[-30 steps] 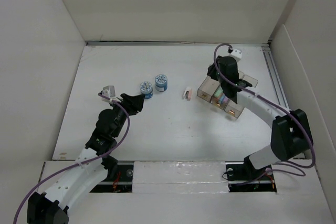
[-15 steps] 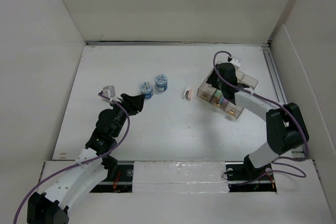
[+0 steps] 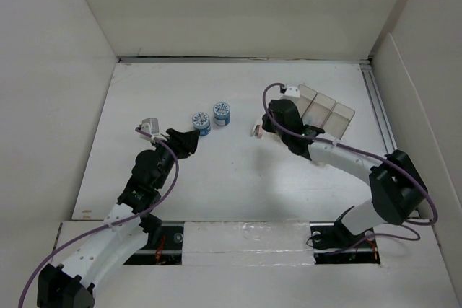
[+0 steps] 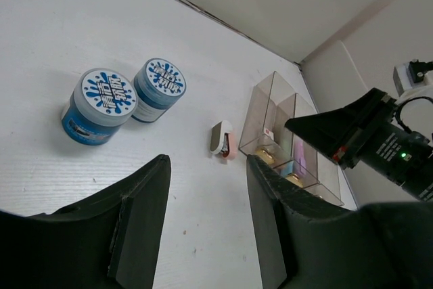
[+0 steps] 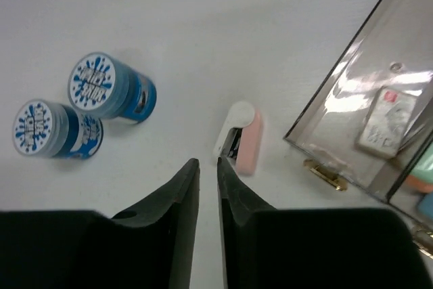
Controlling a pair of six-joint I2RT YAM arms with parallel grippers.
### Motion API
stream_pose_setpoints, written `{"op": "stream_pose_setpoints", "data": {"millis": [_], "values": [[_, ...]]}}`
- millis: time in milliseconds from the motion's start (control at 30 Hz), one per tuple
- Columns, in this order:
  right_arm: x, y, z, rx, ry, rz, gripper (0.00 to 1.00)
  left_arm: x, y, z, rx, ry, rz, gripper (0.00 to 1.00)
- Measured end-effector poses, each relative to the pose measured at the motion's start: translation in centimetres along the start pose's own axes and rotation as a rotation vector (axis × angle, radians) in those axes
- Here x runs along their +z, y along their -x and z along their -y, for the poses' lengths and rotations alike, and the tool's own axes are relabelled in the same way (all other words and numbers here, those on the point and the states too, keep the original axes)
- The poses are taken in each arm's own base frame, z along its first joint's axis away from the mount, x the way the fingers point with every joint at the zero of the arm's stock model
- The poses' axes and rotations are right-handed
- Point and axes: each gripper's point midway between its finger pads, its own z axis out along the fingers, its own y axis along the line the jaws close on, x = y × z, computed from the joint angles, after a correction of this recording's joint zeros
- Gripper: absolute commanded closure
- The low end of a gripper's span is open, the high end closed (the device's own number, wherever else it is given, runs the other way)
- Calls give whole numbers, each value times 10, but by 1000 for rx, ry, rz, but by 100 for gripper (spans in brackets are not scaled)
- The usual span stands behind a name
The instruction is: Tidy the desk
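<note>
The white desk (image 3: 238, 178) holds two blue-lidded jars (image 3: 200, 122) (image 3: 221, 113), a small pink-and-white stapler (image 3: 256, 129) and a clear three-compartment tray (image 3: 328, 113). My right gripper (image 3: 268, 126) hovers just right of the stapler, with its jaws nearly together and empty. In the right wrist view the gripper (image 5: 207, 164) points at the desk just beside the stapler (image 5: 243, 137). My left gripper (image 3: 189, 138) is open and empty, just below the left jar. In the left wrist view the gripper (image 4: 208, 164) faces the jars (image 4: 101, 103) and the stapler (image 4: 223, 140).
The tray (image 5: 379, 120) holds small items, among them a white tag. White panel walls surround the desk. A metal rail (image 3: 377, 106) runs along its right edge. My right arm (image 4: 365, 133) shows in the left wrist view, above the tray (image 4: 284, 140).
My right arm has swung left from over the tray to beside the stapler, uncovering the tray. The left arm has not moved.
</note>
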Motion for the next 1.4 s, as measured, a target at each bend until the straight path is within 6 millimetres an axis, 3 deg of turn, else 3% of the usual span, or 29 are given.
{"op": "stream_pose_setpoints", "data": {"millis": [67,100,167,300,733,1000,1067,1167,1200,1300,1400], "values": [[2,-17,-10,-26,14,-31,60,0,0,0,0,0,-2,55],[5,-26,-12,-39,11,-51,42,0,-1,0,0,0,-3,55],[14,-47,-9,-61,-8,-98,33,0,-1,0,0,0,-2,55],[23,-76,2,-86,-45,-173,29,0,-1,0,0,-1,-3,55],[47,-110,10,-91,-86,-250,28,0,-1,0,0,-3,-3,55],[69,-107,5,-89,-105,-241,29,-1,0,1,-1,-5,0,55],[72,-104,3,-89,-106,-233,30,-1,1,1,-1,-6,1,55],[76,-105,2,-91,-110,-231,41,-1,1,1,-1,-6,1,55],[78,-106,2,-94,-112,-234,53,-1,1,1,-1,-6,1,55],[81,-108,3,-95,-117,-232,74,-1,1,1,-1,-6,1,55],[82,-107,3,-95,-117,-231,88,-1,1,1,-1,-6,1,55]]}}
